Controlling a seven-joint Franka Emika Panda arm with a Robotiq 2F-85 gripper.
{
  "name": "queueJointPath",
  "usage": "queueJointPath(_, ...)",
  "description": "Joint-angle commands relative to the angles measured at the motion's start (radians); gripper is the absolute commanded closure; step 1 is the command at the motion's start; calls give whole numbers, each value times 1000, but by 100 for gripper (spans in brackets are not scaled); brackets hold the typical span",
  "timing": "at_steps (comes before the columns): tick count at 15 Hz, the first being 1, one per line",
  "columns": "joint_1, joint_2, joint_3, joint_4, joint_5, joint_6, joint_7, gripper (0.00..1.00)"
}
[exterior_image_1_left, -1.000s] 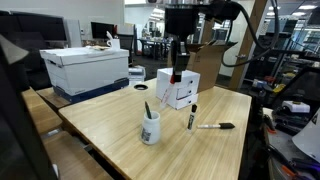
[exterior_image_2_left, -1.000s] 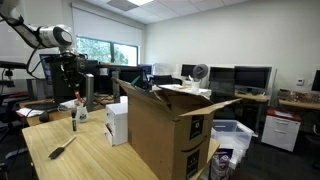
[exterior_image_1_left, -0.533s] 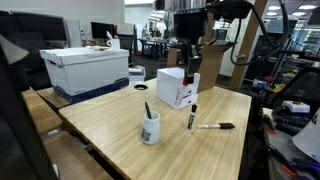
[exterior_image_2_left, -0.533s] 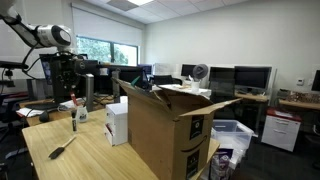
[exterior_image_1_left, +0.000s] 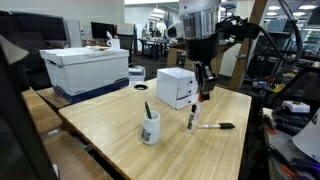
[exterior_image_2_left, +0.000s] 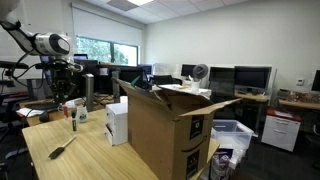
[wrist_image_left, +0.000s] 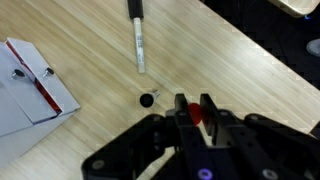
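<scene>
Hand (wrist_image_left: 195, 107) tight on red object (wrist_image_left: 196, 116)

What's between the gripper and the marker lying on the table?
In the wrist view, another marker stands upright on the wood between the gripper, shut on a red thing, and the marker; otherwise bare.

Office desk, mid-recording: the tool (exterior_image_1_left: 203, 92), clamped on a small red piece (wrist_image_left: 196, 114), hangs above the desk (exterior_image_1_left: 120, 125) with a white box (exterior_image_1_left: 176, 87) just beside it, walling off that side. Below it, a white-barrelled marker (wrist_image_left: 139, 45) and a dark marker (exterior_image_1_left: 216, 126) dot the wood. A pen cup (exterior_image_1_left: 150, 128) stands well apart, with bare desk around it toward the near edge.
</scene>
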Motion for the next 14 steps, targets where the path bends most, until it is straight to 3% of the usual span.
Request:
queueJointPath(1, -19, -37, 5, -62, 35, 24, -26, 92)
queueJointPath(14, -18, -11, 8, -101, 59, 61, -28, 92)
